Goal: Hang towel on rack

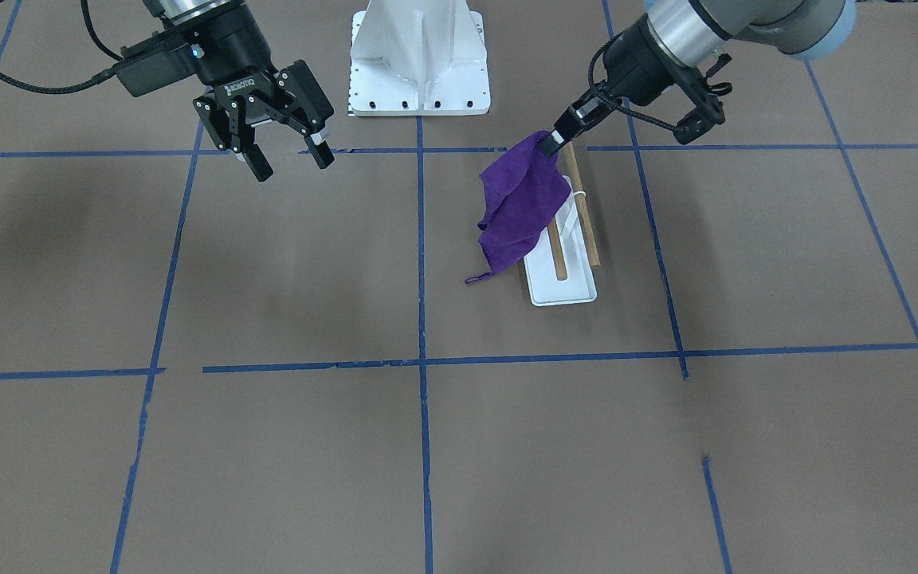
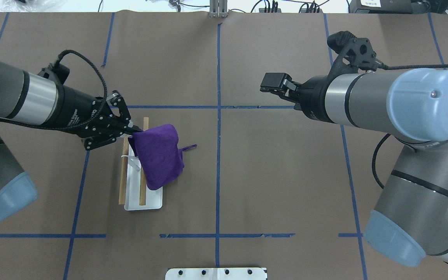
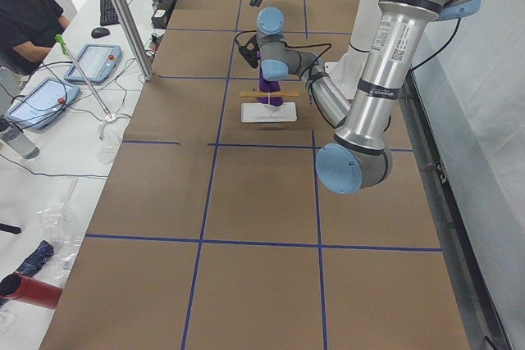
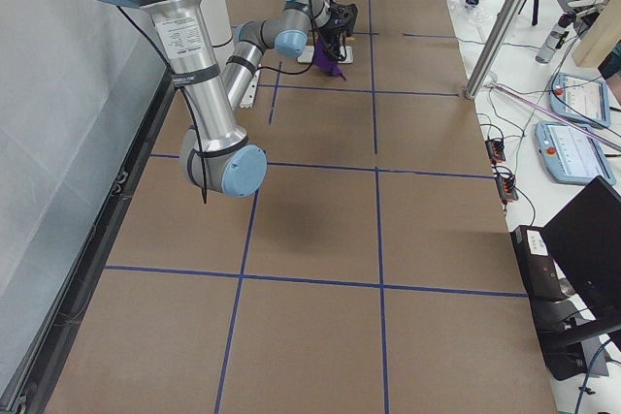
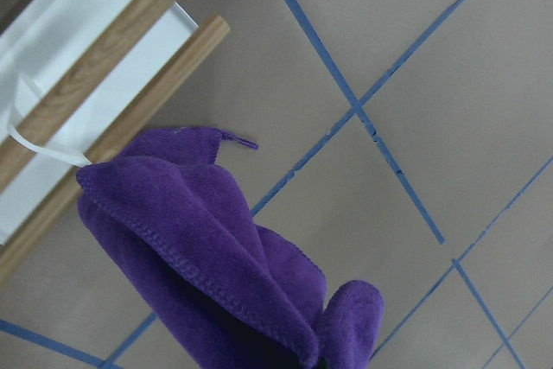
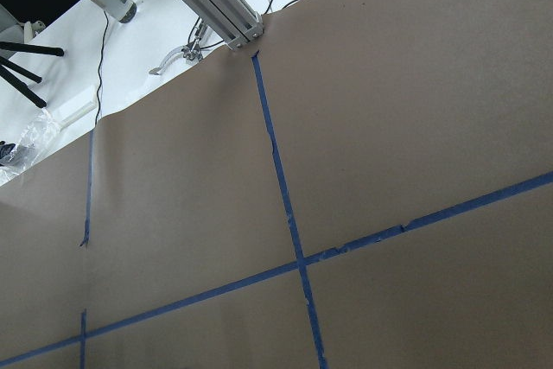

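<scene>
The purple towel [image 1: 519, 211] hangs bunched from my left gripper [image 1: 552, 142], which is shut on its top corner. It hangs over the rack [image 1: 562, 288], a white flat base with two wooden dowels [image 1: 584, 209] and a thin white support. In the overhead view the towel [image 2: 158, 155] covers part of the inner dowel [image 2: 142, 190], and my left gripper [image 2: 132, 132] is at the rack's far end. I cannot tell whether the towel rests on a dowel. My right gripper [image 1: 292, 165] is open and empty, held above the table far from the rack.
The large white bolted pedestal [image 1: 419, 64] stands at the robot's side of the table. Blue tape lines [image 2: 218, 155] grid the brown table cover. An operator [image 3: 25, 14] sits beside the table's end with tablets [image 3: 90, 61].
</scene>
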`<state>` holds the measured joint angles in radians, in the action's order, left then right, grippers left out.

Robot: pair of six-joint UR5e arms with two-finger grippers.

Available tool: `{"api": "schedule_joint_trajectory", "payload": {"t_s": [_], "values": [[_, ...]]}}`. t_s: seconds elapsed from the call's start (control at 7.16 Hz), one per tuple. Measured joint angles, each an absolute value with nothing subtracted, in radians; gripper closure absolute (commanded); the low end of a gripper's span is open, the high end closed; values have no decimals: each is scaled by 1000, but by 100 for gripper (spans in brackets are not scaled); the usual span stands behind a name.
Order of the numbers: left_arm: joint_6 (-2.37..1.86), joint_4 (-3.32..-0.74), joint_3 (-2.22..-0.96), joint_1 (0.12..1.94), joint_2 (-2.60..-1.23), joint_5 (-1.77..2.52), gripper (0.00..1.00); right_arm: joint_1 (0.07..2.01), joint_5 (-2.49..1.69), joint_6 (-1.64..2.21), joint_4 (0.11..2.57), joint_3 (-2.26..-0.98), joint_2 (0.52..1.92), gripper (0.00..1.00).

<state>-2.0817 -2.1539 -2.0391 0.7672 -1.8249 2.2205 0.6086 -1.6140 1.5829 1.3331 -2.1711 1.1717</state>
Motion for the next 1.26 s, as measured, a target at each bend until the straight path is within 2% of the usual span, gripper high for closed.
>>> {"api": "schedule_joint_trajectory", "payload": {"t_s": [0.42, 0.7, 0.84, 1.12, 1.26], "values": [[-1856, -2244, -2037, 857, -1611, 2271, 100, 613, -1612, 1582, 1333, -2170, 1173, 0], [-1788, -2335, -1994, 896, -1547, 2304, 100, 614, -1612, 1582, 1333, -2169, 1173, 0], [-1780, -2355, -1978, 900, -1539, 2308, 87, 615, -1612, 1582, 1333, -2169, 1173, 0], [-1776, -2381, -1947, 901, -1536, 2309, 0, 615, -1612, 1582, 1333, -2169, 1172, 0], [-1776, -2417, -1919, 901, -1534, 2308, 0, 616, -1612, 1582, 1333, -2169, 1173, 0]]}}
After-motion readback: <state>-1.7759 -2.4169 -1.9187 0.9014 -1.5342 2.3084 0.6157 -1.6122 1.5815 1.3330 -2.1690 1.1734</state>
